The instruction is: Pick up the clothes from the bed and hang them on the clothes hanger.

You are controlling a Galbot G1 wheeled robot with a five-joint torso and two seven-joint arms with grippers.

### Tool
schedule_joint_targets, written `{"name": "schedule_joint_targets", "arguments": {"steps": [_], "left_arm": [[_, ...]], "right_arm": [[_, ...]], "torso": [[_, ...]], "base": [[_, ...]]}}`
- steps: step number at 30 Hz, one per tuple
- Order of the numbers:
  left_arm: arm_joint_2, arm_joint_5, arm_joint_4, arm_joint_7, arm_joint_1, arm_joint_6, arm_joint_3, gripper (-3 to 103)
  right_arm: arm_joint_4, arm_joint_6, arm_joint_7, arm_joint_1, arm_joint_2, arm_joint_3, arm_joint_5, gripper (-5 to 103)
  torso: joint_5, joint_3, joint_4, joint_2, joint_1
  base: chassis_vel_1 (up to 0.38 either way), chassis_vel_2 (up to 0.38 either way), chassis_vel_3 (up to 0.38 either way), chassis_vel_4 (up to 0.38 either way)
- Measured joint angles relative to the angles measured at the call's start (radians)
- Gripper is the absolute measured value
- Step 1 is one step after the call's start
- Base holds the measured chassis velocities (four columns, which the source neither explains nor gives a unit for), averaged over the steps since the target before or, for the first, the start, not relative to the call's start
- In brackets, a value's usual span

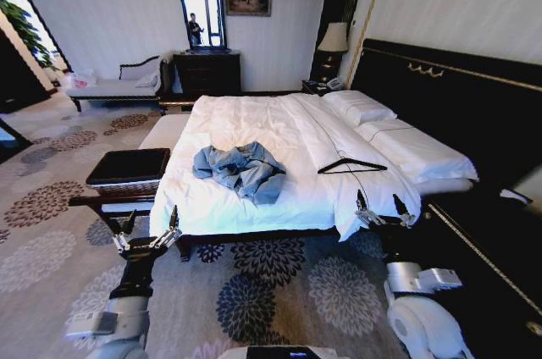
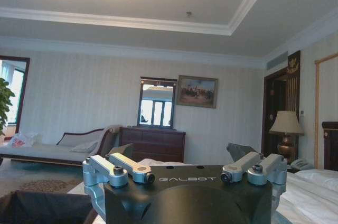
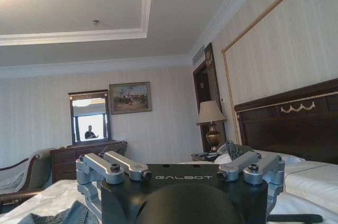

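The clothes (image 1: 240,171), a light blue denim jacket, lie crumpled on the white duvet of the bed (image 1: 254,122), near its foot. To their right, flat on the duvet, lies the thin black clothes hanger (image 1: 351,164). My left gripper (image 1: 151,228) is held up, open and holding nothing, off the bed's near left corner. Near the right corner, just below the hanger, my right gripper (image 1: 383,207) is also open and holding nothing. The right wrist view shows its spread fingers (image 3: 113,149), an edge of the jacket (image 3: 63,216) and the hanger's bar (image 3: 296,217). The left wrist view shows the left gripper (image 2: 182,152) open.
A black tray (image 1: 129,166) rests on a bench beside the bed's left side. The black headboard (image 1: 449,96) runs along the right. A dresser (image 1: 207,71) with a mirror, a chaise (image 1: 118,84) and a lamp (image 1: 333,39) stand at the far wall. Patterned carpet (image 1: 254,291) lies before me.
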Motion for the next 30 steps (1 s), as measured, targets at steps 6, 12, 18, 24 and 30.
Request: {"name": "schedule_joint_targets", "arguments": {"steps": [6, 12, 18, 24, 30], "left_arm": [[0.005, 0.001, 0.016, 0.0, -0.004, -0.004, -0.004, 100], [0.015, -0.003, 0.022, 0.001, -0.005, -0.008, -0.01, 100], [0.024, -0.016, 0.019, 0.002, -0.002, -0.015, -0.02, 100], [0.031, -0.029, 0.016, 0.003, -0.001, -0.016, -0.028, 100], [0.033, -0.03, 0.016, 0.003, 0.001, -0.017, -0.028, 100]], "right_arm": [[-0.013, 0.0, 0.001, 0.01, 0.002, -0.002, 0.0, 100], [-0.018, 0.002, 0.001, 0.011, 0.015, -0.01, -0.005, 100], [-0.02, 0.004, 0.002, 0.007, 0.026, -0.017, -0.016, 100], [-0.022, 0.006, 0.002, 0.001, 0.033, -0.02, -0.022, 100], [-0.022, 0.008, 0.003, -0.004, 0.033, -0.018, -0.024, 100]], "torso": [[-0.0002, 0.0, 0.0001, 0.0, 0.0], [-0.0001, 0.0, 0.0, 0.0, 0.0], [-0.0001, 0.0, 0.0, 0.0, 0.0], [-0.0001, 0.0, 0.0, 0.0, 0.0], [0.0, 0.0, -0.0001, 0.0, 0.0]], "base": [[-0.136, 0.143, 0.147, -0.13], [-0.106, 0.106, 0.103, -0.112], [-0.084, 0.087, 0.087, -0.087], [-0.137, 0.123, 0.13, -0.136], [-0.185, 0.182, 0.192, -0.198]]}}
